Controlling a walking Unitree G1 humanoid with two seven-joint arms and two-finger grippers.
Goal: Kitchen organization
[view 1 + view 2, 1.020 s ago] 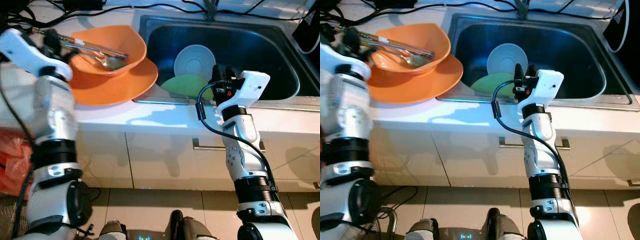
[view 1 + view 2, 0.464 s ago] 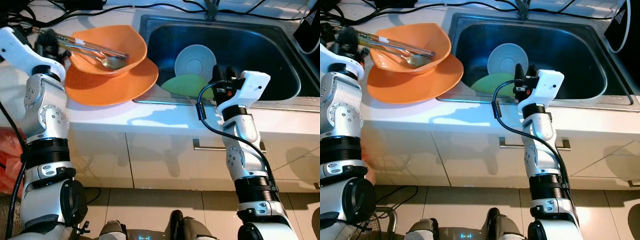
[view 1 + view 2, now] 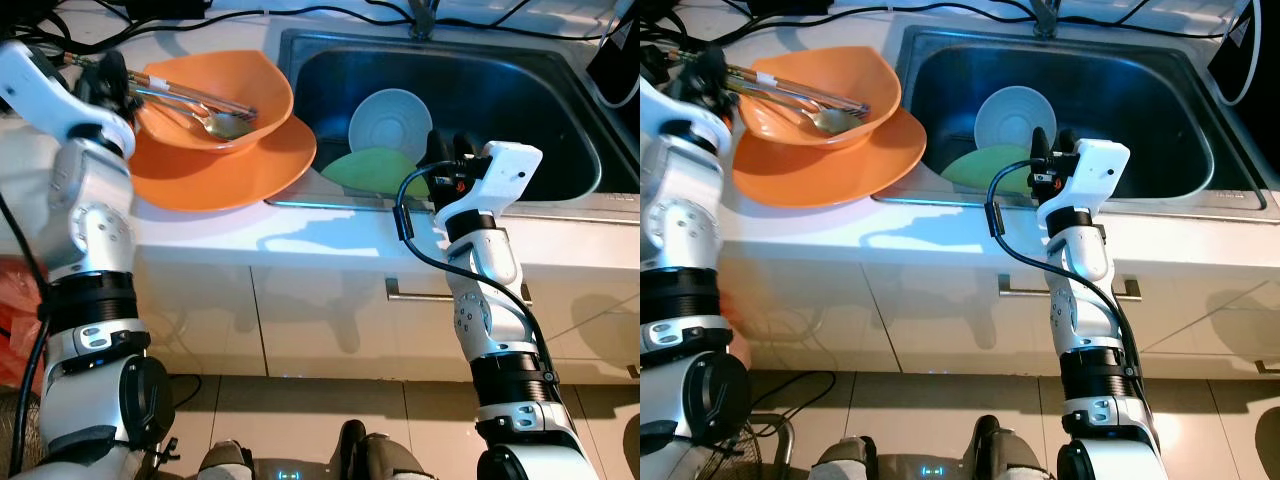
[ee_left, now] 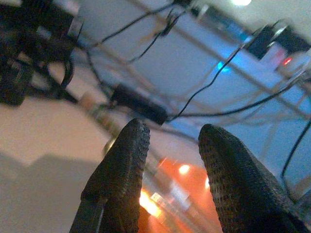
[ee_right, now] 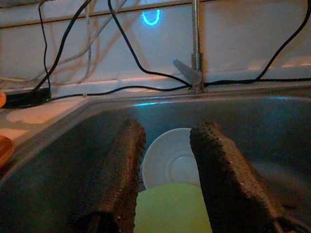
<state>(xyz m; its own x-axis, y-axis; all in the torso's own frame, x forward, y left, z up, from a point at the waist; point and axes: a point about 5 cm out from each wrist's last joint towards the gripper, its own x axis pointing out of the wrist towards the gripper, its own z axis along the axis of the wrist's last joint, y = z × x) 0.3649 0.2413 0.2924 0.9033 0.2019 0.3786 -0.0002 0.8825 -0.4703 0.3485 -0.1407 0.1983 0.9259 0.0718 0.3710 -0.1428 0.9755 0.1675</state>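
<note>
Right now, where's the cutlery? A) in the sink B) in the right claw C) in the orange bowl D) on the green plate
C: the cutlery lies in the orange bowl on the counter, not in the sink with the green plate.

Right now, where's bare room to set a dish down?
Free: the sink floor right of the white bowl and green plate, and the white counter strip along the front edge. Crowded: the left counter, under the orange plate, orange bowl and cables.
</note>
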